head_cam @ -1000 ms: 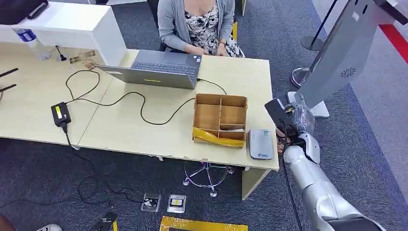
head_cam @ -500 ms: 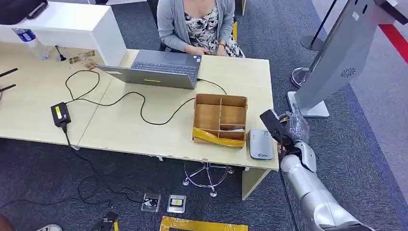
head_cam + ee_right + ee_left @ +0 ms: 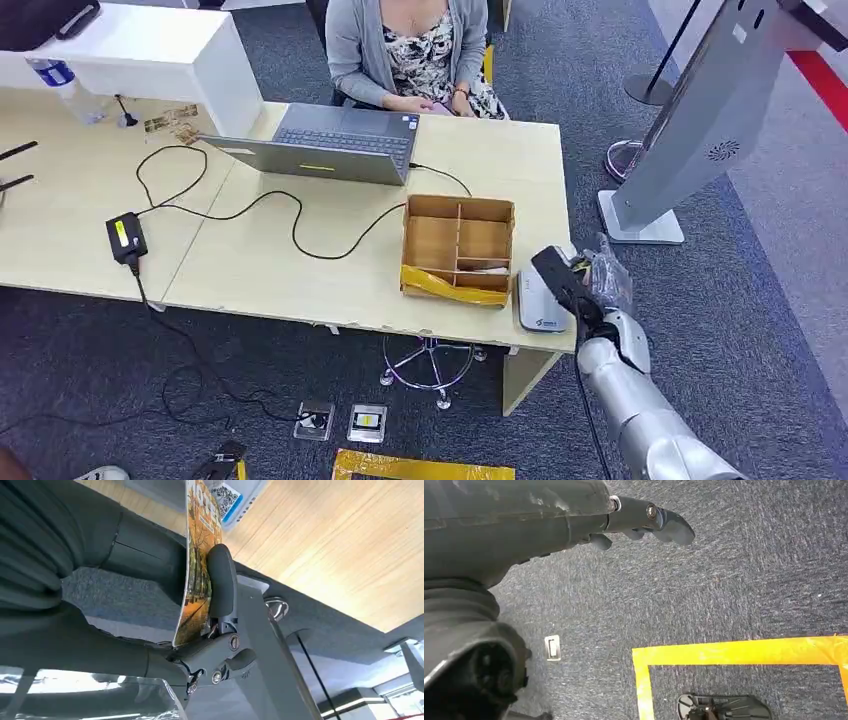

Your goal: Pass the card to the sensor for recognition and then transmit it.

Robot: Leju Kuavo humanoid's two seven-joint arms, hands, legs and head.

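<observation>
My right hand (image 3: 600,292) pinches a card (image 3: 555,274). The card stands on edge over the right part of the grey sensor (image 3: 538,305), which lies at the desk's front right corner. In the right wrist view the card (image 3: 198,555) shows an orange autumn picture, clamped between the thumb and a dark finger (image 3: 222,580), and the sensor (image 3: 231,501) with its printed code lies just beyond the card's tip. I cannot tell whether the card touches the sensor. My left hand (image 3: 644,522) hangs over the carpet, fingers apart, holding nothing.
A divided cardboard box (image 3: 458,250) stands just left of the sensor on the light wooden desk (image 3: 280,270). A person (image 3: 410,50) sits at the far side behind a laptop (image 3: 330,145). A tall grey kiosk stand (image 3: 690,120) rises on the right. Cables cross the desk.
My right hand has carried the card left and closer to me, from beside the desk's right edge to over the sensor. Nothing else moved.
</observation>
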